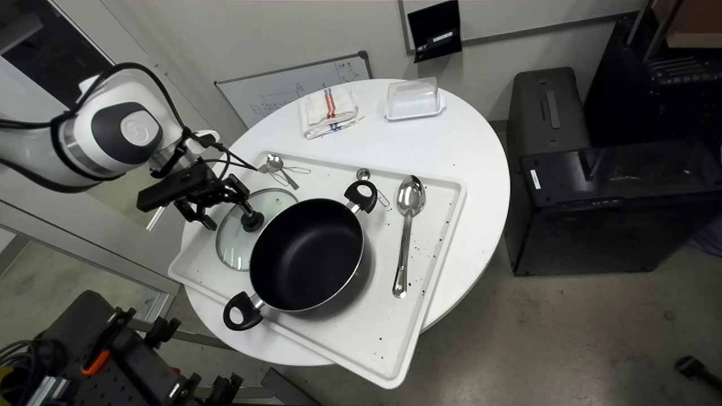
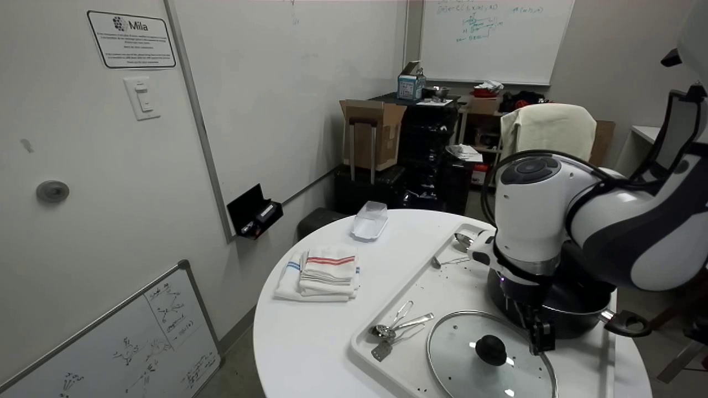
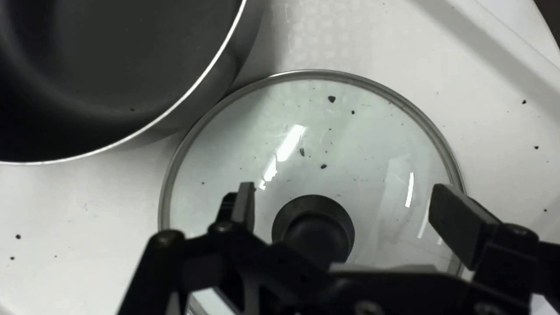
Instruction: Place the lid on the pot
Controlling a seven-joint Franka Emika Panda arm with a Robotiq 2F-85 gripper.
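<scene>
The glass lid (image 1: pixel 276 197) lies flat on the tray, beside and close against the black pot, with its dark knob up. The lid also shows in an exterior view (image 2: pixel 459 342) and in the wrist view (image 3: pixel 280 113). The pot (image 1: pixel 307 256) stands uncovered, its black handles on pale metal stubs; it also shows in an exterior view (image 2: pixel 578 304) and in the wrist view (image 3: pixel 122 78). My gripper (image 3: pixel 345 214) is open above the lid. In the wrist view the knob (image 3: pixel 317 227) appears between the fingers, nearer the left one, partly hidden by the gripper. The fingers hold nothing.
The white tray (image 1: pixel 366 344) with a raised rim sits on a round white table (image 1: pixel 479 169). A large metal spoon (image 1: pixel 410 197) lies right of the pot. Small utensils (image 1: pixel 276 163) lie behind the lid. Folded towels (image 1: pixel 330 110) and a clear-lidded dish (image 1: pixel 414 101) stand behind the tray.
</scene>
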